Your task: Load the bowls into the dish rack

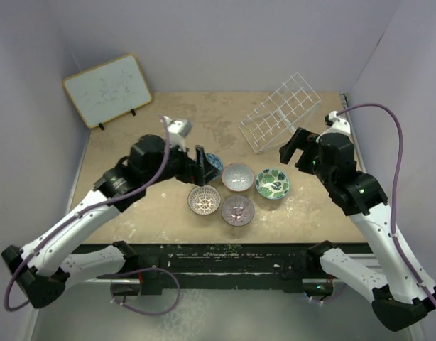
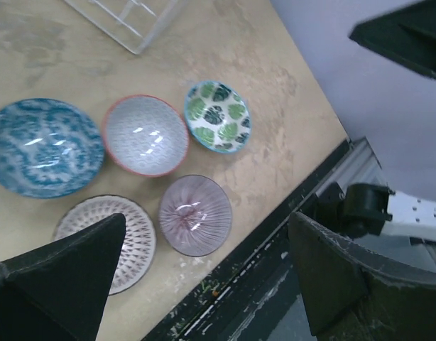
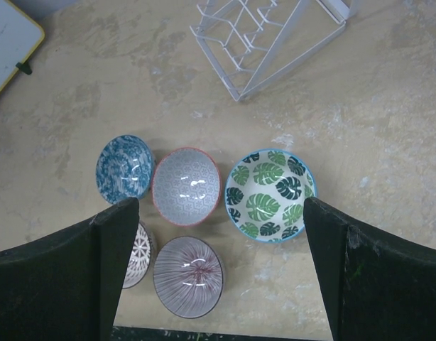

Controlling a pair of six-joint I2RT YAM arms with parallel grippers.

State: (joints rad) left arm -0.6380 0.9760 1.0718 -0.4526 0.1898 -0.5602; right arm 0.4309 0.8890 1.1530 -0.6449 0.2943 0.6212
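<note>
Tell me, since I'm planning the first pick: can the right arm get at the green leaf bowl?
Probably yes. The right claw hangs open high above the table, on the rack side of the green leaf bowl, which sits at the cluster's right end, nearest that arm, with nothing covering it.

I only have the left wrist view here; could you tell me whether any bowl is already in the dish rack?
Observer: None is. The top view shows the whole dish rack as bare wire, and all five bowls sit on the table in front of it.
Operator: Thank you. Where is the other arm's pincer, please?
Observer: The right pincer hangs open near the green-and-white bowl, on its rack side, and holds nothing.
Operator: Is anything else on the table that I cannot see?
Observer: Yes, a whiteboard stands at the far left corner.
</note>
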